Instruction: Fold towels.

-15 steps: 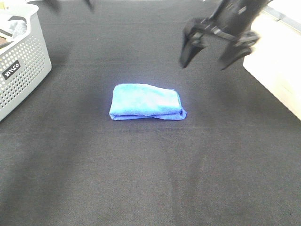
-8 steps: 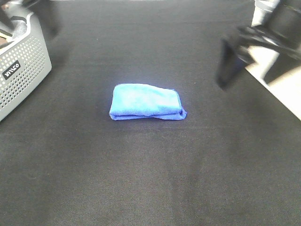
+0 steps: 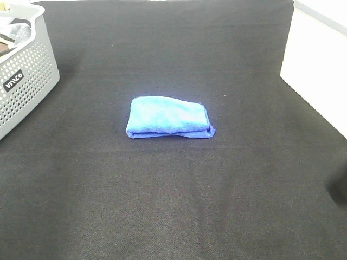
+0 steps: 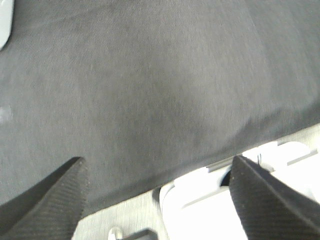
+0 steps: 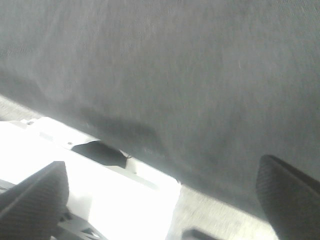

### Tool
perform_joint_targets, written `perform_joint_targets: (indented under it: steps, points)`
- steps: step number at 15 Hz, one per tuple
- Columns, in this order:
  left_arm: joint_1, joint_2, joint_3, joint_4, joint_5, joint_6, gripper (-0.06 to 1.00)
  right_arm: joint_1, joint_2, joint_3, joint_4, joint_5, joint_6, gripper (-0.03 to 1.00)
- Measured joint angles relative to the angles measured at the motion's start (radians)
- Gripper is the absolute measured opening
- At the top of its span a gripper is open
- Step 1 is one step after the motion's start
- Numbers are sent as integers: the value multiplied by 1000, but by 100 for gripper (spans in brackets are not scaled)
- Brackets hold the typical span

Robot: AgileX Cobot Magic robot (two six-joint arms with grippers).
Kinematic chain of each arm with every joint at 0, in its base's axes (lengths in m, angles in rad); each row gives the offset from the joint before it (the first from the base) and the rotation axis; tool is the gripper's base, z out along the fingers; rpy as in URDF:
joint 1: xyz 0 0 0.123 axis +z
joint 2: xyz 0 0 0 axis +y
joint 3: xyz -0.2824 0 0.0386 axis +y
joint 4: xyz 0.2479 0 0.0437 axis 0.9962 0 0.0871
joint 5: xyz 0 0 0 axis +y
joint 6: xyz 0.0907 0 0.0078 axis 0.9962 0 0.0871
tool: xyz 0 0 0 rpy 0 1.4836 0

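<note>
A: Exterior high view?
B: Folded blue towel (image 3: 168,117) lies mid-cloth on the black table cover (image 3: 162,206); grey basket (image 3: 27,76) stands well apart at the left edge.

A: Left wrist view?
B: Left gripper (image 4: 157,200) fingers spread apart, holding nothing, over cloth.

A: Right wrist view?
B: Right gripper (image 5: 160,200) likewise apart, holding nothing.

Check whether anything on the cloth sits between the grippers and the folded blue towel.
Nothing visible does. The blue towel lies folded alone on the black cloth, with bare cloth all round it. The grey basket stands apart at the left edge. The left gripper is out of the high view, and only a tip of the right one shows at its right edge; the left gripper and right gripper are open.
</note>
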Motion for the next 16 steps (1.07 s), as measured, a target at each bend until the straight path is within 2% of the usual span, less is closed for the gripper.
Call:
perform_joint_targets:
  steps: [2,4,7,14,16]
  points:
    - [0,-213,93,0,1,3,74,0,-146,61,-13,16,0,95]
    - [0,-440,161,-1,1,51,74,0,-315,109,-63,25,0,95]
    - [0,-598,200,-2,2,121,74,0,-468,157,-97,22,0,95]
    - [0,-626,238,-9,-67,173,74,0,-632,213,-88,-40,0,95]
    - [0,-626,266,-18,-125,186,74,0,-637,217,-85,-53,0,95]
